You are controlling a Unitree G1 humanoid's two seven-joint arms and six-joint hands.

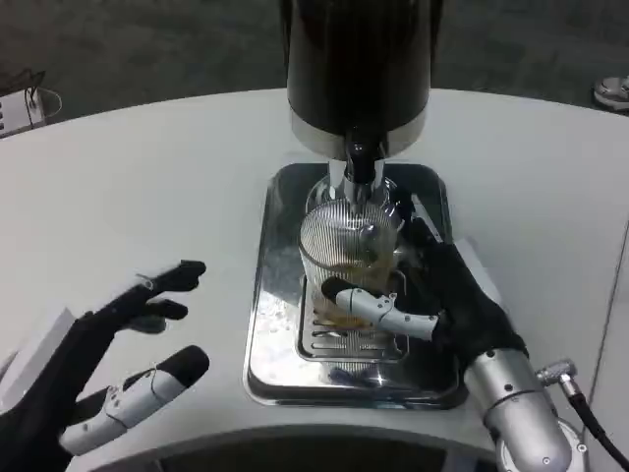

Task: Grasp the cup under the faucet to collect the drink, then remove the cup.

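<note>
A clear ribbed glass cup (346,246) stands on the grate of a shiny metal drip tray (275,334), right under the faucet (360,169) of a dark drink dispenser (359,64). A little amber drink lies in the cup's bottom. My right hand (432,295) wraps around the cup from the right, fingers curling across its front base. My left hand (108,369) hovers over the table left of the tray, fingers spread and holding nothing.
The round white table (147,187) stretches to the left and behind the dispenser. A shoe (613,91) shows on the floor at the far right, and a small wire object (28,98) lies at the far left edge.
</note>
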